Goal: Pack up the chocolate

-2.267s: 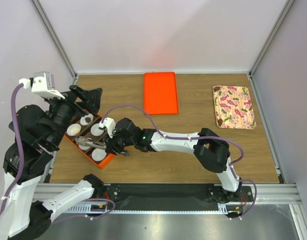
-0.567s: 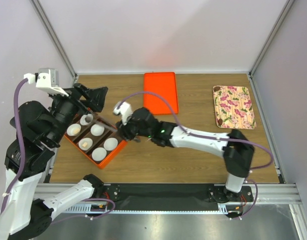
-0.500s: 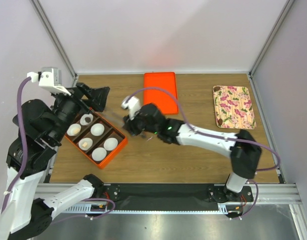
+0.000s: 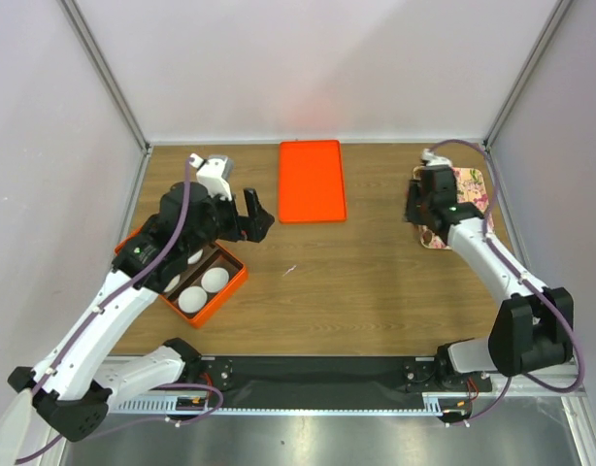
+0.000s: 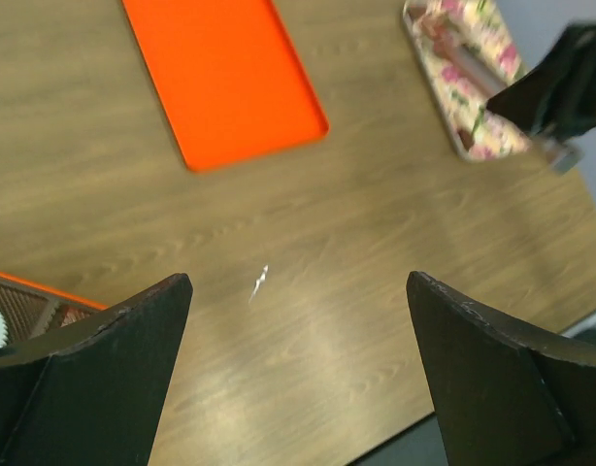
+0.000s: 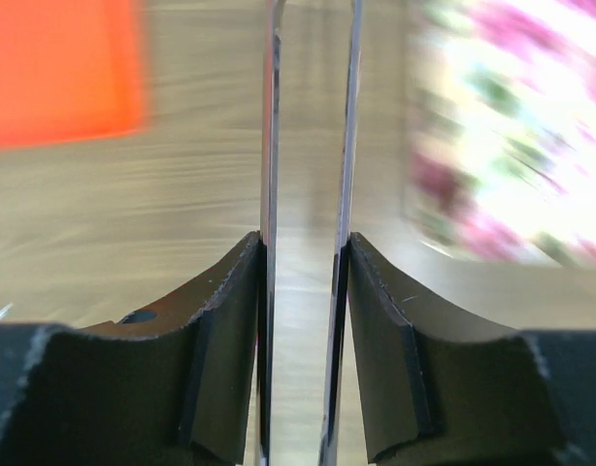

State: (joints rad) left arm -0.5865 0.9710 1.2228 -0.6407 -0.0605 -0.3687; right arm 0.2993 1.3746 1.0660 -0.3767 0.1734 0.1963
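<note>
The right gripper (image 6: pixel 308 254) is the one that matters. Its pads are clenched on a pair of thin metal tongs (image 6: pixel 271 146), whose two blades stand slightly apart with nothing between them. In the top view it hangs over the left edge of the floral plate (image 4: pixel 476 194), at the right of the frame.

The chocolate (image 4: pixel 430 236) to fetch looks to be the dark lump near the plate's lower left corner, just below the gripper. That spot could be part of the flower pattern, and the wrist view is too blurred to settle it. In the wrist view the blades point up the frame at bare table (image 4: pixel 356 291), with the plate off to their right. The tips therefore need to swing right and come down onto the lump. It is roundish, with no long axis to line up on.

The left gripper (image 5: pixel 298 282) is released, fingers spread wide, left of centre in the top view, just above the orange box (image 4: pixel 226 294) of white cups (image 4: pixel 215 280). It is well apart from the plate, so the right arm is far nearer. I cannot tell whether any cup holds chocolate, because the left arm hides part of the box.

A flat orange tray (image 4: pixel 312 180) lies at top centre, and a white scrap (image 4: pixel 290 269) lies below it. Neither seems to block the way from plate to box.
</note>
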